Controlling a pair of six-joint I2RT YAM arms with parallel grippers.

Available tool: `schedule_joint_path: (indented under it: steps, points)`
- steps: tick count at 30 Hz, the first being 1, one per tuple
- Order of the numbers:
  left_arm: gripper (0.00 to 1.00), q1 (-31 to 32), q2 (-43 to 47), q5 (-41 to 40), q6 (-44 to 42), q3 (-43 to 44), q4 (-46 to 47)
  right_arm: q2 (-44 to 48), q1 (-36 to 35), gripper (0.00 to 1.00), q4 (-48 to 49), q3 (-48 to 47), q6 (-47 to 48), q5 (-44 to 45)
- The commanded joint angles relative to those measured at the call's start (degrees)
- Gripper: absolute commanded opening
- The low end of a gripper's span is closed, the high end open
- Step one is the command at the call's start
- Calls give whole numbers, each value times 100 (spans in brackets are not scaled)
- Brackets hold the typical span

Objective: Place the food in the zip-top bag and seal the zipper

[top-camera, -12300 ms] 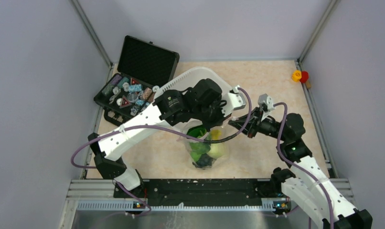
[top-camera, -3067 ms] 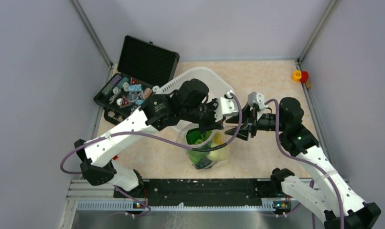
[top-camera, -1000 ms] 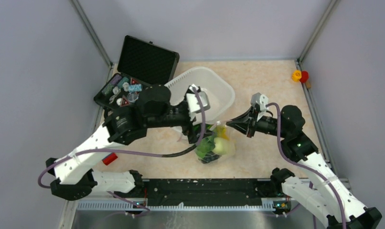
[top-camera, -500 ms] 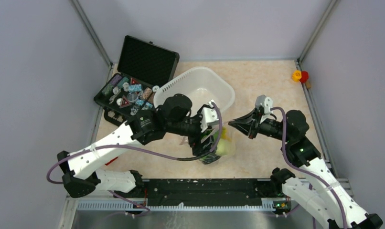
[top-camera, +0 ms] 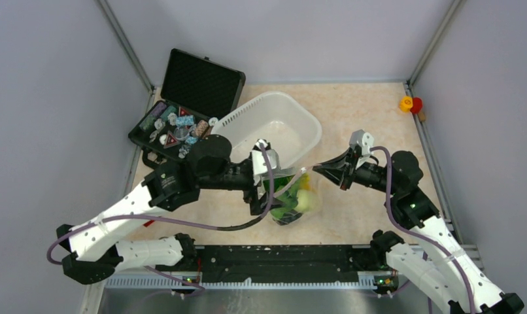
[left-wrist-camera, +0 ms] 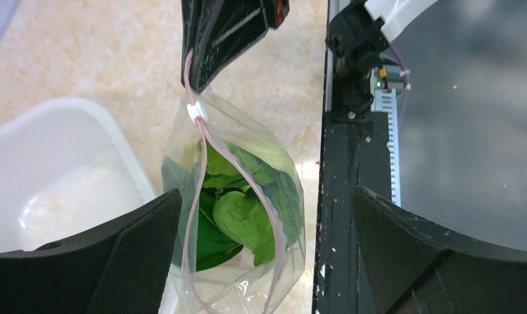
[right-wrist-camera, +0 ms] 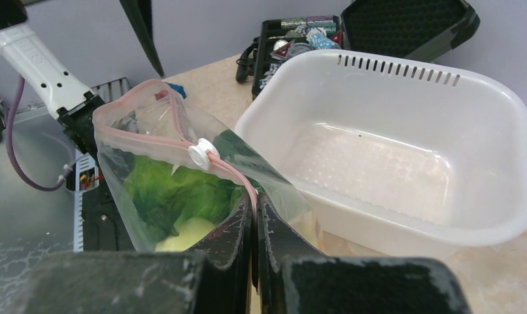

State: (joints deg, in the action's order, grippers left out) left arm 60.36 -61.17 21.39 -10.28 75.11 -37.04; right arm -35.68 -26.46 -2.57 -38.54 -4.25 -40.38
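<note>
We find no writing we can read; any print on the trinkets (top-camera: 174, 128) in the black case (top-camera: 202, 82) is too small to make out.

We count:
- one clear bag (left-wrist-camera: 248, 163)
- one white tub (top-camera: 293, 114)
- one open case
- one small yellow-and-red thing (top-camera: 410, 103) at the far right corner

The bag stands upright just in front of the tub and close beside the black rail (left-wrist-camera: 336, 196) along the near table edge. Inside it we see green bok choy leaves (left-wrist-camera: 241, 216), a pale yellowish piece (right-wrist-camera: 182, 245) and something dark (top-camera: 284, 219) at the bottom. We cannot count the pieces.

The pink zipper (right-wrist-camera: 150, 139) gapes open along most of the mouth. Its single white slider (right-wrist-camera: 201, 156) sits close to the pinched right end.

The right gripper (right-wrist-camera: 254, 216) is closed tight on that end of the zipper and holds the mouth up. The left gripper (left-wrist-camera: 266, 196) is spread wide, one finger on each side of the bag's mouth, and grips nothing. We cannot tell whether it touches the plastic.

Bare tabletop (top-camera: 378, 124) shows between the tub and the right wall. The case hugs the far left corner.
</note>
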Motion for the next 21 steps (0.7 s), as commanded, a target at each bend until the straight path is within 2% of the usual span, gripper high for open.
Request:
schedule_joint_path:
  steps: [1,5,9,14,21]
  points:
    - [97,6,303,329,66,41,506,62,4,0,274,-74,-23,57]
    - [94,10,32,886,65,270,-161,36,2,0,274,-93,-45,25]
    - [94,11,-187,835,91,218,-443,30,8,0,307,-101,-92,-11]
    - [92,14,-490,452,172,101,-392,42,7,0,335,-126,-143,-39]
    - [91,26,-577,746,298,6,70,44,2,0,274,-147,-120,-10]
